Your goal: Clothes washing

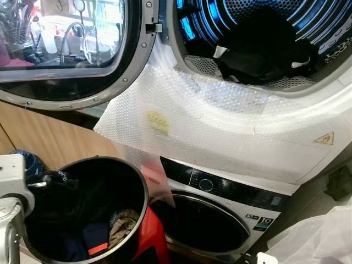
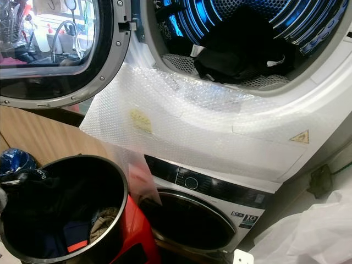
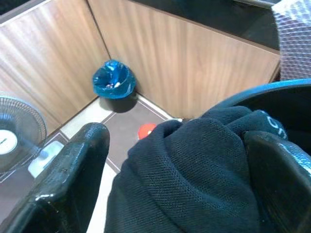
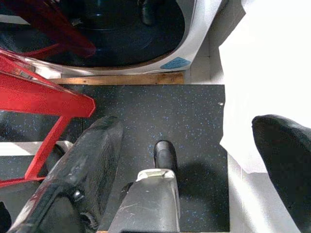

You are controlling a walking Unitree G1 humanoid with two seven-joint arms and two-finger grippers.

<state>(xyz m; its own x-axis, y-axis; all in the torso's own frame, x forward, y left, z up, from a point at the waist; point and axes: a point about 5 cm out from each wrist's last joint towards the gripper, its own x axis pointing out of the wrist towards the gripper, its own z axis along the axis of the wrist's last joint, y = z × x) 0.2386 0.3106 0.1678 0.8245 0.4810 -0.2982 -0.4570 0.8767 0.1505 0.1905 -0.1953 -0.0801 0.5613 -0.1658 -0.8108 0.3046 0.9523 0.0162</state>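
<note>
Here the left hand (image 3: 180,160), open around a dark garment (image 3: 194,170) at the bucket (image 1: 132,181) rim, sits below-left of the open drum (image 1: 264,44); the right hand (image 4: 194,160) hangs apart, farther off.

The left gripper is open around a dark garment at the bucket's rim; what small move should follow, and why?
Probably lower the dark garment into the black bucket: the left gripper is open around it, and clothes already lie there.

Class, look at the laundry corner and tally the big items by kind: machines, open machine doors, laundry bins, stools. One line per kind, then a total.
Machines: 2, dryer above, washer below
Open doors: 1
Laundry bins: 1
Red stools: 1
Total: 5
</note>
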